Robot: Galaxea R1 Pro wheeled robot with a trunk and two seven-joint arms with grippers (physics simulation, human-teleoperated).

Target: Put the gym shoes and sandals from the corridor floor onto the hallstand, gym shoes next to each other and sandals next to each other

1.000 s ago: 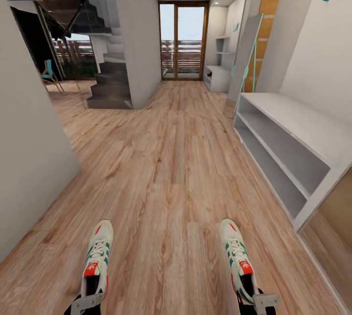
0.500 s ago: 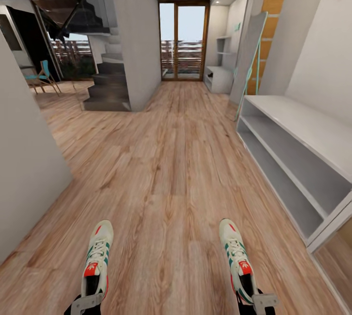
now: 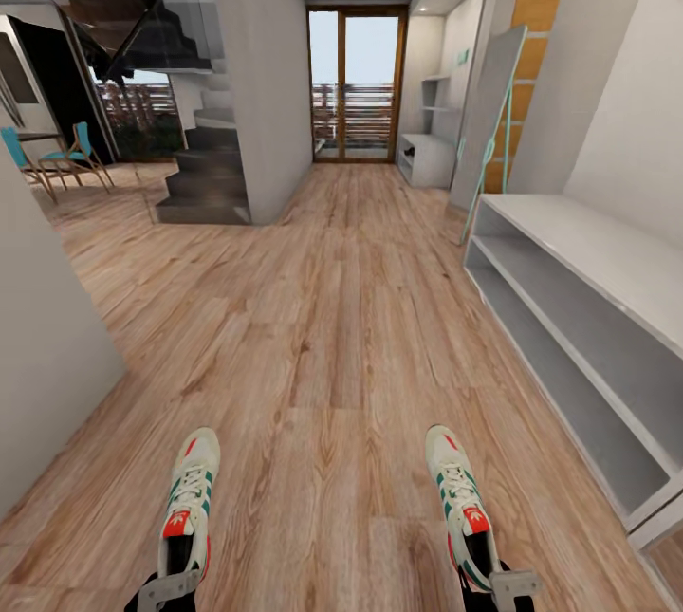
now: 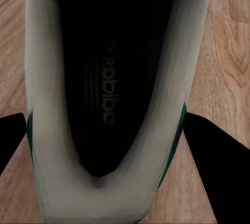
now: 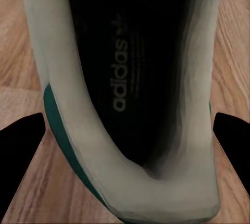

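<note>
Head view: gym shoe (image 3: pixel 188 506) in left gripper (image 3: pixel 163 593), other (image 3: pixel 461 501) in right gripper (image 3: pixel 503 587).

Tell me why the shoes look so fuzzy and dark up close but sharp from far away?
Left wrist view: the left shoe sits right against the lens, so its white edges smear and its inside goes shadowy. Right wrist view: the right shoe looks the same, soft-edged, with a dark inside. Head view: it looks from farther off, so the floor grain is crisp, though the wide lens bends the rack outward.
</note>
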